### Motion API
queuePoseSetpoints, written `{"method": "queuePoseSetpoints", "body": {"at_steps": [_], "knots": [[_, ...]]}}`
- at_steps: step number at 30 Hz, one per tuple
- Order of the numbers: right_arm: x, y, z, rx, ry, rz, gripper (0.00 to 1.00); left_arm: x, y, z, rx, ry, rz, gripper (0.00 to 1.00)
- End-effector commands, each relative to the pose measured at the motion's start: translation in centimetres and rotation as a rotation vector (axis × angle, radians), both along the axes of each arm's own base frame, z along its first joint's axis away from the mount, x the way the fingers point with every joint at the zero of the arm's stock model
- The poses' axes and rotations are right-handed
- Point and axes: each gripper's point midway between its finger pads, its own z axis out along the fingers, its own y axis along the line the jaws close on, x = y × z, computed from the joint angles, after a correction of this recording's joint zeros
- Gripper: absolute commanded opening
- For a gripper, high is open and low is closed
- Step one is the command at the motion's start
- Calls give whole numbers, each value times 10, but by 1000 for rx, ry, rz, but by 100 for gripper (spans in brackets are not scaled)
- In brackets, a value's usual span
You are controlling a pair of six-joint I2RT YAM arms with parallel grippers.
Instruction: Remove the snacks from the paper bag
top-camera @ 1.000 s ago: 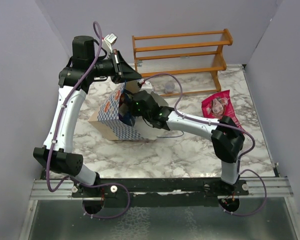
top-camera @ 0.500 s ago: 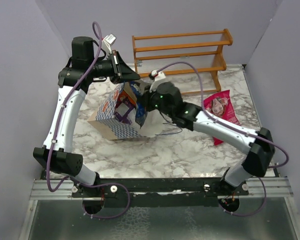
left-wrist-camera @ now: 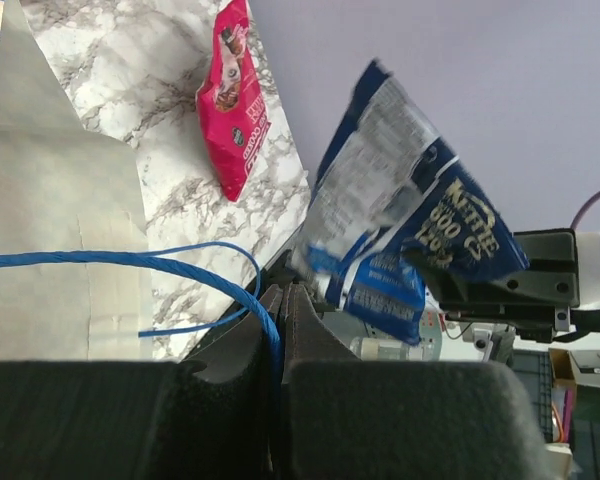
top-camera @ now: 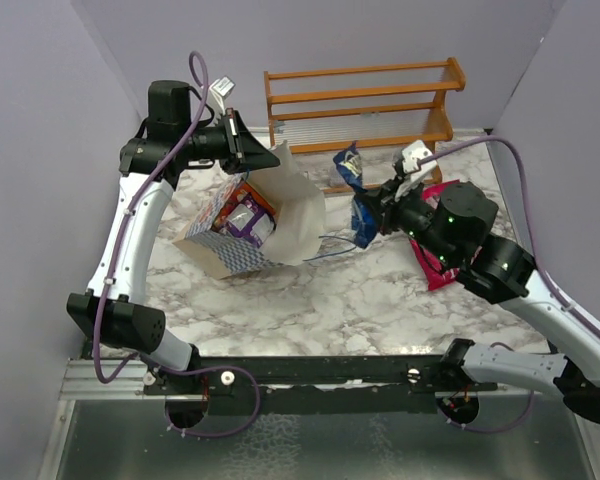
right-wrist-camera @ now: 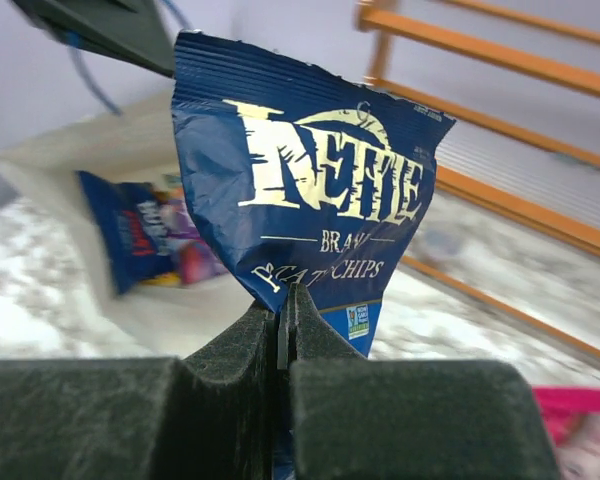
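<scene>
The paper bag (top-camera: 280, 215) lies on its side, mouth open to the right, checkered band (top-camera: 242, 262) near the front. My left gripper (top-camera: 262, 152) is shut on its blue cord handle (left-wrist-camera: 130, 261) and holds the upper flap up. Purple and orange packets (top-camera: 242, 212) show inside the bag. My right gripper (top-camera: 372, 210) is shut on a dark blue packet (right-wrist-camera: 305, 185) and holds it in the air right of the bag mouth; it also shows in the left wrist view (left-wrist-camera: 405, 230). A big red packet (top-camera: 435, 212) lies on the table at the right.
An orange-brown wooden rack (top-camera: 360, 105) stands at the back, with a small clear cup (top-camera: 332, 178) in front of it. Purple walls close in the left, back and right sides. The marble tabletop (top-camera: 330, 300) spreads in front of the bag.
My right gripper has pulled out of the bag mouth and swung right and up with the dark blue packet in it. The bag's flap has opened wider. The left arm has stayed put.
</scene>
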Motion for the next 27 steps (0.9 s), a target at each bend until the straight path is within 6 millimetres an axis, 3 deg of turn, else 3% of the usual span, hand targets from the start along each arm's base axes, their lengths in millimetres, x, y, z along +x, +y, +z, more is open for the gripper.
{"method": "queuePoseSetpoints", "body": {"at_steps": [1,4,7,12,14,18,22,27], "knots": [[16,-67,-23,-260,-62,-260,1,-5,1,13,-11,-48,-14,0],[29,-109,-40,-378,-88,-482,1,-4,1,18,-15,-59,-22,0],[48,-129,-65,-459,-70,-592,1,-3,2,17,0,-55,-28,0],[90,-190,-132,-488,187,-840,1,-2,3,16,19,-55,-39,0],[95,-223,-156,-527,287,-1001,1,-1,3,16,25,-55,-44,0],[95,-270,-173,-592,380,-1262,1,0,4,15,36,-59,-52,0],[113,-277,-198,-614,398,-1251,1,2,5,10,40,-46,-57,0],[134,-256,-232,-620,472,-1126,1,3,5,9,43,-43,-51,0]]}}
